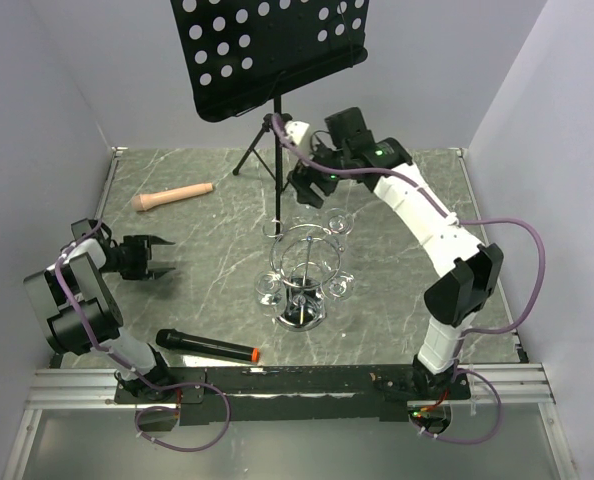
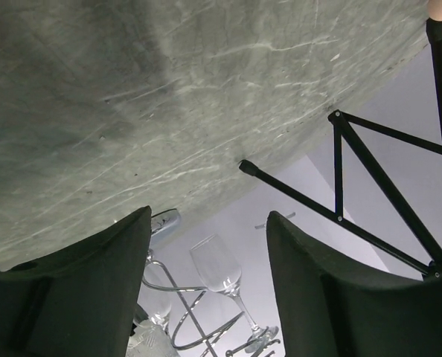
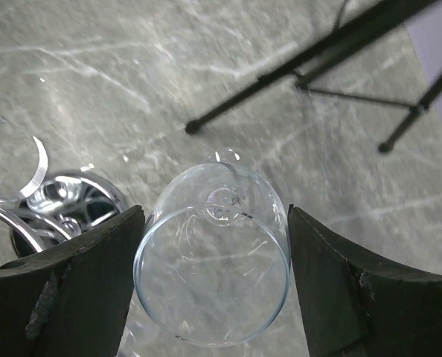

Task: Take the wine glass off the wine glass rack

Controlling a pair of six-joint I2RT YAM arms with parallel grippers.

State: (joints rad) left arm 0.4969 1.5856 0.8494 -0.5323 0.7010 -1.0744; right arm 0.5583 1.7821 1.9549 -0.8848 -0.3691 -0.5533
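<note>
A marbled grey bench [image 1: 397,220] carries a black music stand [image 1: 267,50] at the back and the chrome wine glass rack [image 1: 304,270] at centre. The left gripper [image 1: 157,258] hangs wide and empty near the left edge. The right gripper [image 3: 213,212] clasps a wine glass [image 3: 213,290] by its bowl, just behind the rack's ring.

Counted: 1 rack [image 1: 302,262], 1 music stand [image 1: 267,50], 2 microphones [image 1: 172,196] [image 1: 207,347] (one tan, one black), 2 arms [image 1: 77,300] [image 1: 427,220]. 3 wine glasses [image 1: 268,291] [image 1: 339,287] [image 1: 335,220] for sure, possibly more, hard to tell through the wires.
</note>
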